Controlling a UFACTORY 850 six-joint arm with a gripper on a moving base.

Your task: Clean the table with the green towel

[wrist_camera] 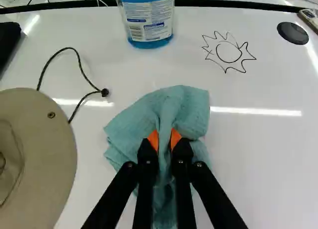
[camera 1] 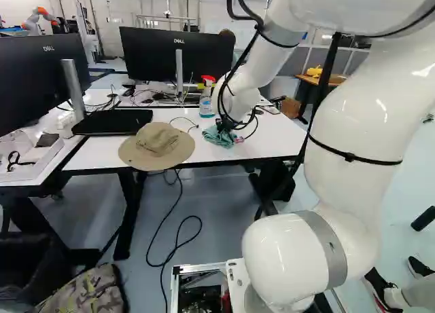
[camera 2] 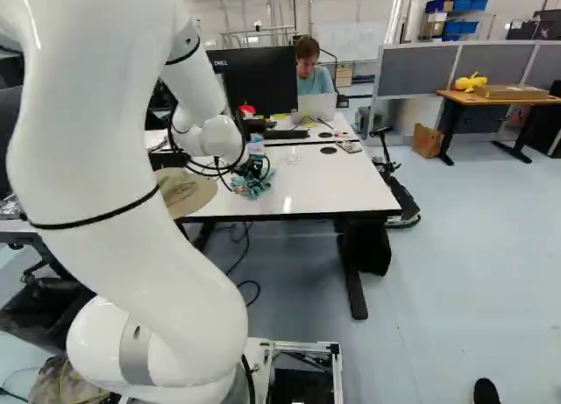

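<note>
My gripper (wrist_camera: 164,138) is clamped on a fold of the towel (wrist_camera: 186,107), which lies bunched on the table (wrist_camera: 263,164), near the hat (wrist_camera: 52,159); I judge the grasp is good and wiping is due; next I should press lightly and sweep — over the drawing (wrist_camera: 229,52) first.

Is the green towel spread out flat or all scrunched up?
Scrunched up: the towel lies bunched in folds on the table, with a ridge of it pinched in the pincer.
</note>
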